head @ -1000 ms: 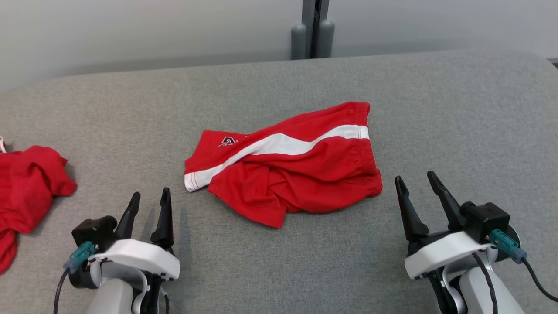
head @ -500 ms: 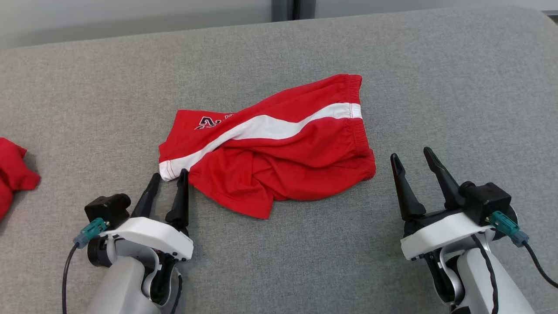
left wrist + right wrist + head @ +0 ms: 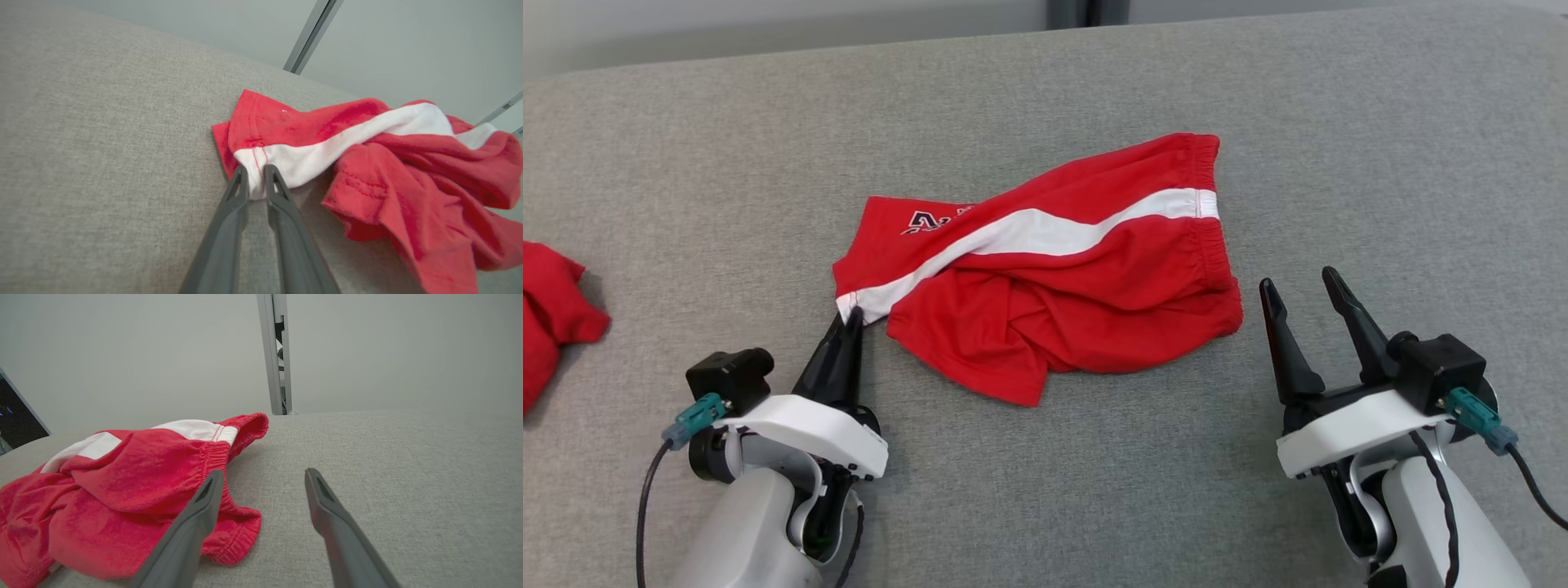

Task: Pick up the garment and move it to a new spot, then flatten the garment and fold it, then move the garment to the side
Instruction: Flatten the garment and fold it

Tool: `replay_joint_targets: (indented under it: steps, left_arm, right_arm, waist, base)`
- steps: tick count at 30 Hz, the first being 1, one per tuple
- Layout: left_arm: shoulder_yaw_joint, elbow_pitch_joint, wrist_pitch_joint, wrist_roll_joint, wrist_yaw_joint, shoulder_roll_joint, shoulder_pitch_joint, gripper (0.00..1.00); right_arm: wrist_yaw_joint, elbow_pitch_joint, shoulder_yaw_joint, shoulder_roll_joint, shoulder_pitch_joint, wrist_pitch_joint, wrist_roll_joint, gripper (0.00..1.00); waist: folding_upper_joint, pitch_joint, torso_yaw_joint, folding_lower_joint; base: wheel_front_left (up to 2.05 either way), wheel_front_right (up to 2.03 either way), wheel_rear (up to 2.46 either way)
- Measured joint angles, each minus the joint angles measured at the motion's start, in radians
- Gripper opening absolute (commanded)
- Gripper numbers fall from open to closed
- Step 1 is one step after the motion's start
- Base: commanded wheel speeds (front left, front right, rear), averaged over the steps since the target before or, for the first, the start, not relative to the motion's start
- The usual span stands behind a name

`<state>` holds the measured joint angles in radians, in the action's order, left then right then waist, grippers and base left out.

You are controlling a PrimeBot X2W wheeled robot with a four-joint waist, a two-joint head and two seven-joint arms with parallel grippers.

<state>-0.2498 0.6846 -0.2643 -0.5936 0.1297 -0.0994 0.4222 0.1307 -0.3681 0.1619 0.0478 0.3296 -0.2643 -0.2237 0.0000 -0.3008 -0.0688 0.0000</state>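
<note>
Grey padded surface (image 3: pixel 1339 122) w/ red shorts (image 3: pixel 1094 302) crumpled at centre, white stripe running diagonally, elastic waistband twd robot's right. A 2nd red cloth (image 3: pixel 547 302) sits at far left edge. At lower left, left gripper (image 3: pixel 848 320) has fingers pinched on the shorts' white-striped hem corner; at lower right, right gripper (image 3: pixel 1298 280) has fingers spread apart, just beside the waistband. Dark logo (image 3: pixel 923 222) near hem, partly folded under, not legible.

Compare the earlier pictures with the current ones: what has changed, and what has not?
The left gripper reached forward and closed on the white-striped hem corner of the red shorts. The right gripper stayed open beside them; the shorts still lie crumpled.
</note>
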Motion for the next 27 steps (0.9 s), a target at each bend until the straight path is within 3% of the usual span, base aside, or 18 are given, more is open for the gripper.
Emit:
replay_joint_targets:
  steps: [7,22,27]
  left_arm:
    - [0.008,-0.045,0.000,0.004,0.000,-0.005,0.000,0.00]
    - [-0.002,-0.069,0.000,0.040,0.000,0.013,0.014,0.00]
    - [-0.001,-0.071,0.000,0.048,0.000,0.016,0.015,0.00]
  right_arm:
    - [0.000,-0.043,0.025,0.001,0.076,0.000,-0.047,1.00]
    - [0.000,-0.326,0.152,-0.001,0.327,0.000,-0.490,1.00]
    - [0.000,-0.397,0.212,0.015,0.397,0.026,-0.559,1.00]
  waist:
    - [0.0000,-0.006,0.039,0.0000]
    - [0.0000,-0.052,0.111,0.0000]
    - [0.0000,-0.060,0.116,0.0000]
  base:
    - [0.00,0.00,0.00]
    - [0.00,0.00,0.00]
    - [0.00,0.00,0.00]
